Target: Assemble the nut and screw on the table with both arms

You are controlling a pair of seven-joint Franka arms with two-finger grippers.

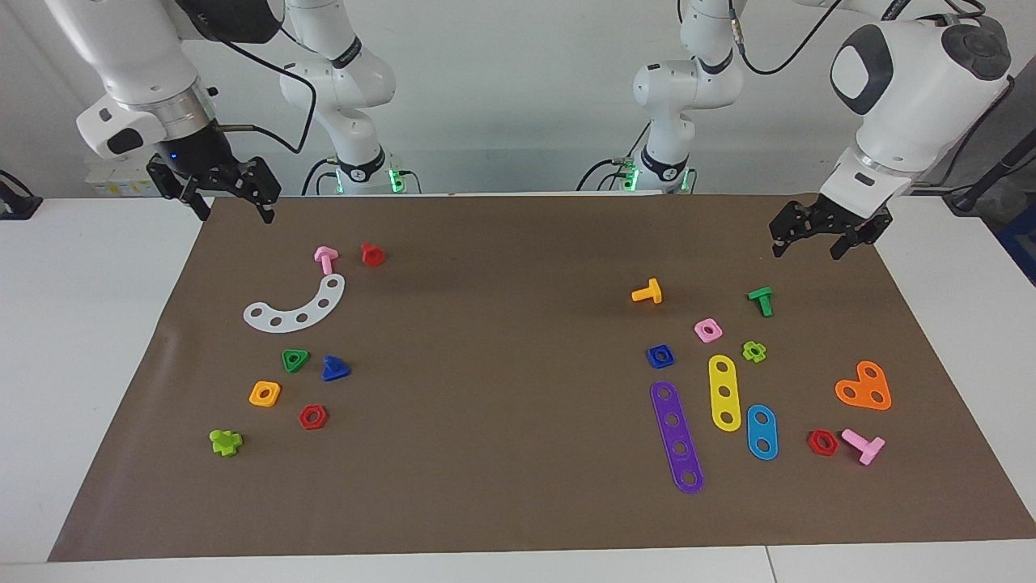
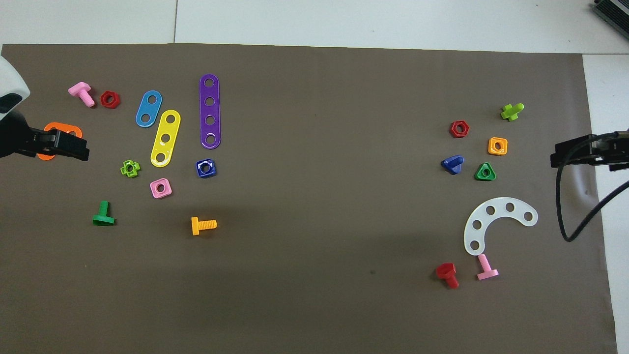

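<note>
Nut [image 1: 660, 356] well apart from left hand [image 1: 809, 241]; screw [image 1: 334, 369] likewise from right hand [image 1: 231, 204] (both spread wide, raised).

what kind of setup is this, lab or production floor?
Most likely a robotics lab bench. Two white arms hang with the left gripper and right gripper over a brown mat on a white table, scattered with toy plastic parts such as the blue nut and blue screw.

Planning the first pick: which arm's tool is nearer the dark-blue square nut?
Left. The left tool hangs open over the mat's edge at the nut's end of the table. The right tool hangs open at the right arm's end.
</note>
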